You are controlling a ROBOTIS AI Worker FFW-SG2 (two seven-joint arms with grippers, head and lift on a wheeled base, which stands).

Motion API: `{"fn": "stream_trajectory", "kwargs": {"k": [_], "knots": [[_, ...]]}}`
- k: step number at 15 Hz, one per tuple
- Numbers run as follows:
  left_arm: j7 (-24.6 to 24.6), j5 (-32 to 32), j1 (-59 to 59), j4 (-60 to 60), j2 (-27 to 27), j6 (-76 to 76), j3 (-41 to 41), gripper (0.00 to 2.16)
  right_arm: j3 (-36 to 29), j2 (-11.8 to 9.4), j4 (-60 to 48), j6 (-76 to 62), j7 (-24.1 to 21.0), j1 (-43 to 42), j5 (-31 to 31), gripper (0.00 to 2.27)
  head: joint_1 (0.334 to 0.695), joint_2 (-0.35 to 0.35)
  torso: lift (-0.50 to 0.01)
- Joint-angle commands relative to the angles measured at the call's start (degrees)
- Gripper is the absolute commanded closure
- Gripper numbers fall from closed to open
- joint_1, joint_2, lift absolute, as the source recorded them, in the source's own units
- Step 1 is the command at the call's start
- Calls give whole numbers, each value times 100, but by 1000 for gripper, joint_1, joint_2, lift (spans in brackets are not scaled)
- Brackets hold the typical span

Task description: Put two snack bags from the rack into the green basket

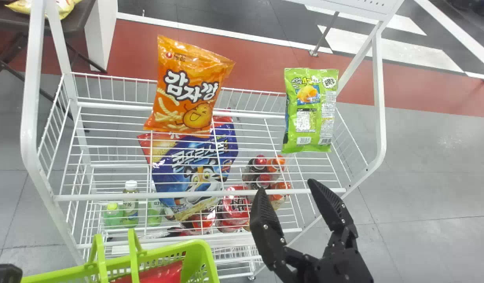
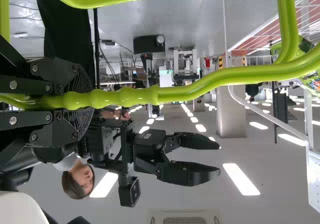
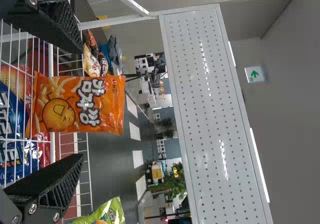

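Holds the right gripper [image 1: 287,188] at the near side of the white rack [image 1: 198,193], with jaws spread wide, apart from both bags. Has an orange snack bag [image 1: 191,90] upright at the rack's far side, to the left of a green snack bag [image 1: 310,110]. Pinches the handle [image 2: 190,90] of the green basket [image 1: 202,255] in the jaws of the left gripper [image 1: 6,274]. Contains something red [image 1: 159,276] in that basket.

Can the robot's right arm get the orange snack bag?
Probably yes. The right pincer is open and faces the orange bag, and nothing seems to stand between them.
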Motion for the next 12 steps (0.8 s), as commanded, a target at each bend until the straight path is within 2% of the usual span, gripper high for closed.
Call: {"fn": "stream_trajectory", "kwargs": {"k": [1, 12], "knots": [[1, -24, 0, -10, -14, 7, -29, 1065, -10, 0, 0, -89, 0, 49, -10, 66, 695, -350, -3], [1, -24, 53, -115, -14, 7, -46, 1065, -115, 8, -53, -247, 0, 286, -37, 66, 695, -350, -3]]}}
